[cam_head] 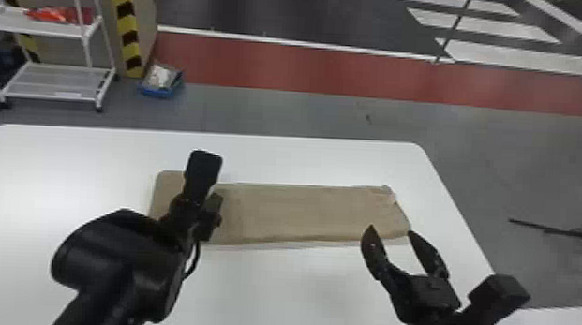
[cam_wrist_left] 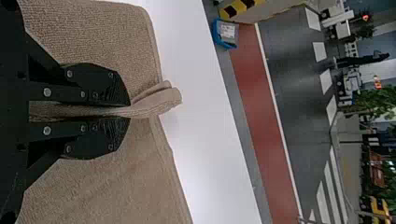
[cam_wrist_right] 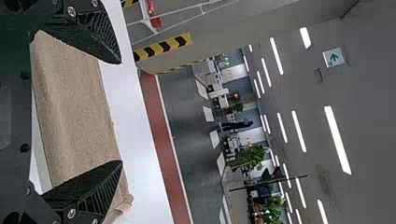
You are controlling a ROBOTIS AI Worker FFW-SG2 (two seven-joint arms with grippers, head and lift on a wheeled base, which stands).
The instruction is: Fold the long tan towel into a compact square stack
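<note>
One long tan towel [cam_head: 297,211] lies on the tabletop [cam_head: 298,291] in the head view, the right hand [cam_head: 390,230] near one end. In the left wrist view, the left hand [cam_wrist_left: 129,111] pinches a raised fold [cam_wrist_left: 163,100], probably light and soft; better to grip all layers. In the right wrist view, the fingers [cam_wrist_right: 93,191] are spread, gripping nothing.

The white tabletop [cam_head: 298,291] has rounded far corners. Directly on it lies the tan towel [cam_head: 297,211], a long sideways strip.
</note>
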